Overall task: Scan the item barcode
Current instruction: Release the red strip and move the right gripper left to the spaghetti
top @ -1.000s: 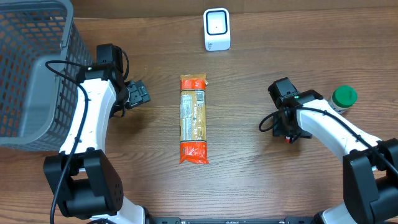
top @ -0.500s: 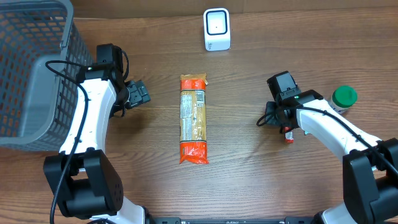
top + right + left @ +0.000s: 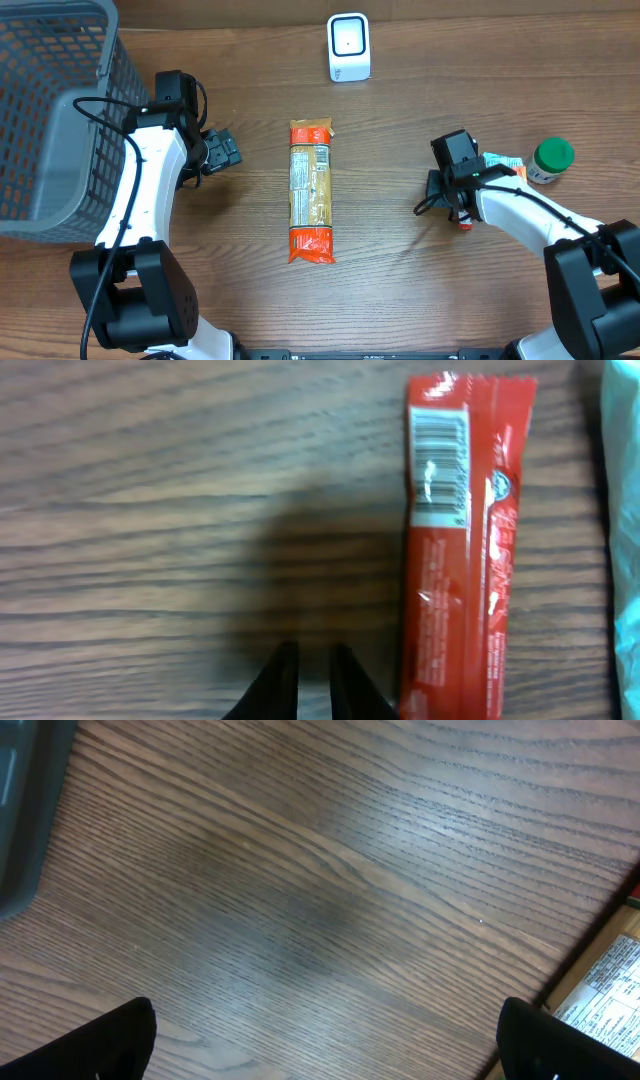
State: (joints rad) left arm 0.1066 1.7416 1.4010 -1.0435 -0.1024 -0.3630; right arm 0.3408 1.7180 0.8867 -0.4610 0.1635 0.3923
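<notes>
The wrapper (image 3: 462, 560) is red with a white barcode patch, the packet (image 3: 310, 190) orange, the table (image 3: 400, 290) brown wood-grain.

Wood grain, shiny film, moulded plastic

The counter (image 3: 400, 290) is smooth brown wood grain with a dull sheen. The red wrapper (image 3: 460, 560) is glossy, creased plastic film, and the pasta packet (image 3: 311, 190) is shiny film too. The basket (image 3: 40, 60) is grey plastic mesh, the scanner (image 3: 348, 46) smooth white plastic, and the right fingers (image 3: 285, 680) are matt black.
</notes>
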